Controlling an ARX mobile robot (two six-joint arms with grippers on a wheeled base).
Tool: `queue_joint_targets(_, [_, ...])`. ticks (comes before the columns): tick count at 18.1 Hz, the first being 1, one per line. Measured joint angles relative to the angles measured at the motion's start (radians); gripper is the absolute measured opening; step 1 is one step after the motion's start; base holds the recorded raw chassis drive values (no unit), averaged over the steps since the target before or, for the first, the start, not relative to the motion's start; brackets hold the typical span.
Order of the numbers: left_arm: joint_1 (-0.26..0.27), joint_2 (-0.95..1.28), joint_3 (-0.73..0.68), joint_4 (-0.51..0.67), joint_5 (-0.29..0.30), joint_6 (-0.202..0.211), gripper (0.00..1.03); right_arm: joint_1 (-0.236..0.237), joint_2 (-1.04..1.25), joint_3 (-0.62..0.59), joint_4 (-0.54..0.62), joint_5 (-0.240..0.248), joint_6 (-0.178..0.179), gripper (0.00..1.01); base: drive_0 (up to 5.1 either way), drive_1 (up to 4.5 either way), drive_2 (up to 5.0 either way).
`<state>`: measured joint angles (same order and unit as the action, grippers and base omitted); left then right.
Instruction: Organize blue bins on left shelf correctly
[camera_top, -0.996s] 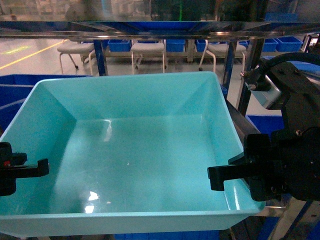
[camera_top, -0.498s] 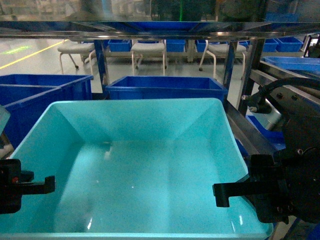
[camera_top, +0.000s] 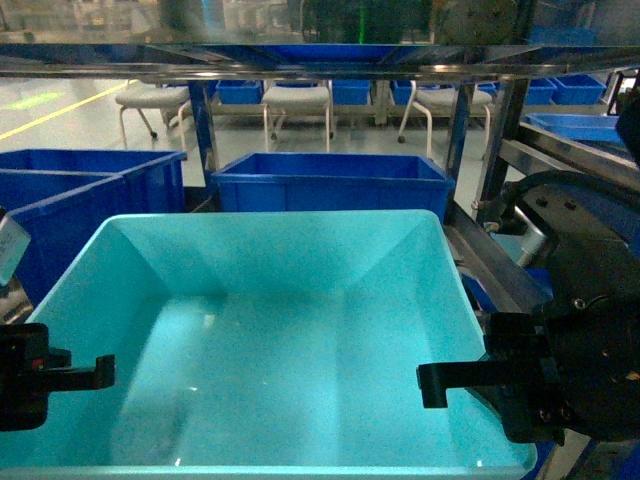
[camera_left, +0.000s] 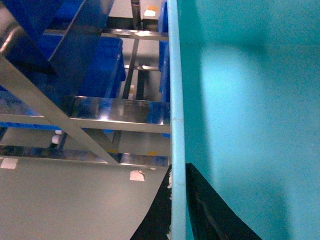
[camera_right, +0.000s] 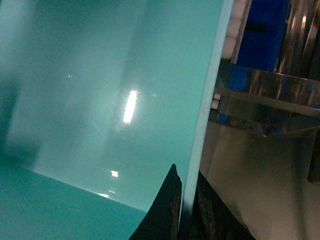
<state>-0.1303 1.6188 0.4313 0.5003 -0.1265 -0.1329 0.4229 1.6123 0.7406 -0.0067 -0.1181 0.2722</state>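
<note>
The light turquoise blue bin (camera_top: 280, 330) fills the lower head view, empty, with both grippers holding it by its side rims. My left gripper (camera_top: 60, 375) is shut on the left rim, one finger inside the wall and one outside (camera_left: 178, 200). My right gripper (camera_top: 480, 378) is shut on the right rim in the same way (camera_right: 186, 200). The bin's inner wall (camera_left: 250, 100) (camera_right: 100, 90) takes up most of both wrist views. The left shelf shows as steel rails (camera_top: 300, 62) above the bin, steel bars (camera_left: 120, 112) beside it, and white rollers (camera_right: 235, 25).
Dark royal-blue ribbed bins stand right behind the turquoise one (camera_top: 330, 180) and at far left (camera_top: 70, 185). An angled steel rail (camera_top: 490, 260) runs along the bin's right side. Another blue bin (camera_top: 580, 125) sits at upper right. Chairs (camera_top: 295, 100) stand beyond the rack.
The turquoise bin has sunk lower in the head view with both grippers still on its rims. The dark blue bins behind it have come into sight.
</note>
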Motion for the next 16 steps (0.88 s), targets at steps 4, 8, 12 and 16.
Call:
queue_joint_targets(4, [-0.024,0.136,0.107,0.003,0.010,0.010,0.05,-0.038,0.090,0.064,-0.023,-0.004,-0.010,0.03,0.0,0.00,0.0])
queue_joint_targets(8, [-0.051,0.314,0.229,0.027,-0.002,0.059,0.05,-0.097,0.275,0.173,-0.056,-0.039,-0.030,0.03,0.0,0.00,0.0])
queue_joint_targets(12, [-0.062,0.446,0.372,0.017,-0.015,0.107,0.05,-0.119,0.374,0.261,-0.082,-0.037,-0.049,0.03,0.0,0.00,0.0])
queue_joint_targets(16, [-0.064,0.503,0.464,-0.029,-0.014,0.113,0.05,-0.139,0.419,0.332,-0.122,-0.038,-0.061,0.03,0.0,0.00,0.0])
